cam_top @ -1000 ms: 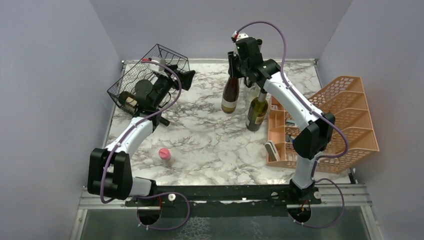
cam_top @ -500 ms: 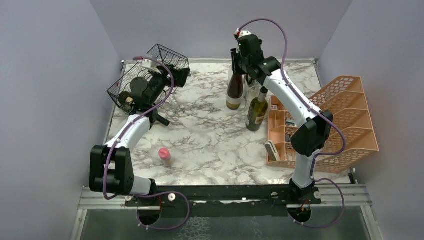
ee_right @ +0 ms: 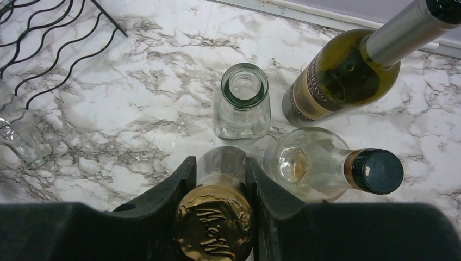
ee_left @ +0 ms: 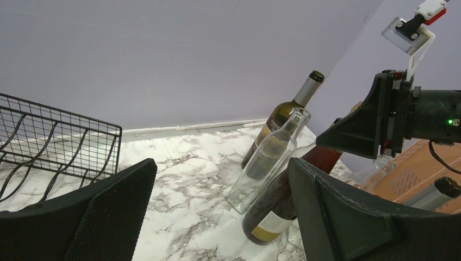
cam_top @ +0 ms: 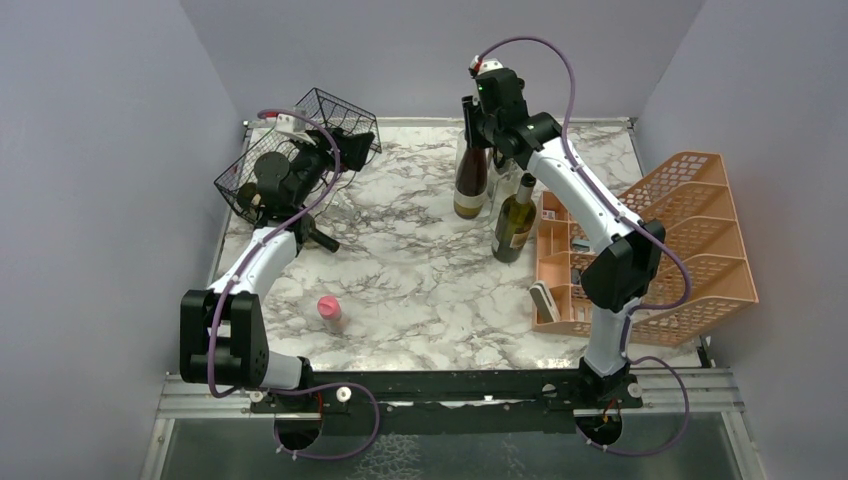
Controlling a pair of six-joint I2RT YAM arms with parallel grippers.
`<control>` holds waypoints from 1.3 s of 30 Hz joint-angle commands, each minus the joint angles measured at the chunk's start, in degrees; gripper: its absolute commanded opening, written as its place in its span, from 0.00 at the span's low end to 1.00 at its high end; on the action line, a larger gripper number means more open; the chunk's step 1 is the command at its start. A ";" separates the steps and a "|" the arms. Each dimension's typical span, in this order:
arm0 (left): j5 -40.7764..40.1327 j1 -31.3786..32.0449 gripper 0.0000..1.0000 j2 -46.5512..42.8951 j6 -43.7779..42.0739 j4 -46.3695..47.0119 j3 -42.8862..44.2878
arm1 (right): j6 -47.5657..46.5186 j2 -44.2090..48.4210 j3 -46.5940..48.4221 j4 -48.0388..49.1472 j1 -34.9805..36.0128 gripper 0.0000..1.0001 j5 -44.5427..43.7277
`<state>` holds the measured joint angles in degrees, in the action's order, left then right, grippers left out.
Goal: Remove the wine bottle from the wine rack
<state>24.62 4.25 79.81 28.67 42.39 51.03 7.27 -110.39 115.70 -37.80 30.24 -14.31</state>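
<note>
The black wire wine rack sits tilted at the table's back left; it also shows in the left wrist view and the right wrist view. My right gripper is shut on the gold-foil neck of a dark wine bottle, which stands upright near the back middle, away from the rack. In the right wrist view the fingers clamp the bottle's neck. My left gripper is open and empty beside the rack; its jaws stand wide apart in the left wrist view.
A green wine bottle, a clear bottle and another clear bottle stand close around the held bottle. A peach tiered organizer fills the right side. A small pink bottle stands at the front left.
My right gripper has carried the dark bottle a little right and back. My left gripper has drawn back toward the rack.
</note>
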 commanded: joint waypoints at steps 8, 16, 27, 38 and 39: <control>2.01 -0.91 0.97 0.10 1.46 1.62 1.97 | -0.88 1.43 3.32 5.52 -0.44 0.52 0.76; 2.11 -1.24 0.97 -0.14 1.16 1.61 2.07 | -0.62 3.24 6.69 1.49 -0.39 0.68 2.86; 1.86 -2.75 0.97 -1.34 0.78 1.60 1.97 | -0.55 17.22 -7.73 5.50 6.13 0.70 11.74; 1.70 -4.09 0.97 -0.19 1.49 1.58 1.81 | 4.69 18.75 -35.73 26.83 18.29 0.72 23.23; 1.60 -4.20 0.97 -0.07 1.58 1.51 1.75 | 5.03 17.50 -36.93 29.25 19.00 0.73 23.65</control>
<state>25.43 0.71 79.83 29.61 42.35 51.09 9.08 -89.52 84.16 -20.71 47.55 2.87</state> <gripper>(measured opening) 0.967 0.721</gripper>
